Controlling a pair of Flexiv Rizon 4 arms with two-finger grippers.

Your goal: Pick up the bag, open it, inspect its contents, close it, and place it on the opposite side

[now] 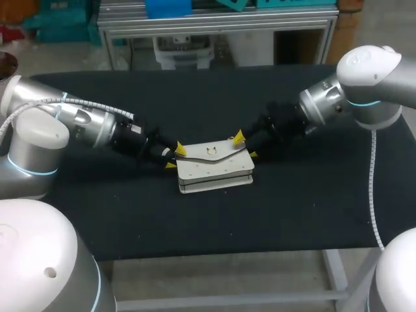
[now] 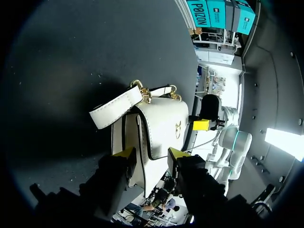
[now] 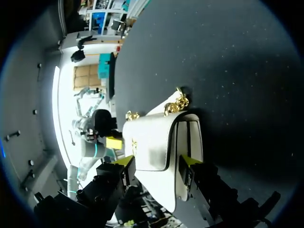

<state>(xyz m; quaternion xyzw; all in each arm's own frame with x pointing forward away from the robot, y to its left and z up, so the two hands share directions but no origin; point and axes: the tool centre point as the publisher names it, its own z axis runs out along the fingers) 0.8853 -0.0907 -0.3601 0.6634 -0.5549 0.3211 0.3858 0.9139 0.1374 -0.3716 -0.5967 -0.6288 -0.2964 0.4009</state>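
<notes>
Lying flat, white bag, gold clasp, left pincer grasping it, right pincer open around it

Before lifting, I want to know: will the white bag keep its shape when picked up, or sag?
The bag looks boxy with clean edges, so it probably holds its shape. Its strap and gold chain lie loose and would likely dangle. The smooth face may be slippery.

You've open tabletop before and behind the bag; the left claw and right claw block its two ends.
</notes>
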